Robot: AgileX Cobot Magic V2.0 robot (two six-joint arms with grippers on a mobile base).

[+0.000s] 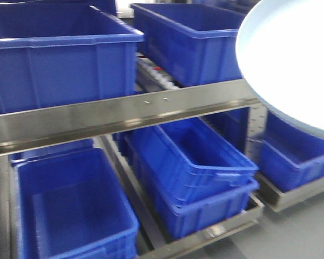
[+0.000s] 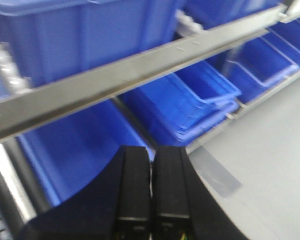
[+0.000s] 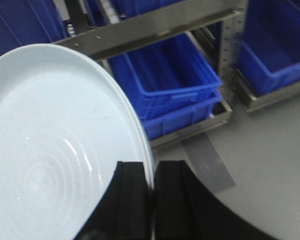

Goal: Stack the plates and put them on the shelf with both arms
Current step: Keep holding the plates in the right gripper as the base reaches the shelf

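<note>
Plate held up in front of the shelf, not placed yet.

Right gripper pinches its rim at 5 o'clock; left gripper is closed on nothing. Whether a second plate lies under it, I cannot tell. Placing among blue bins remains.
</note>
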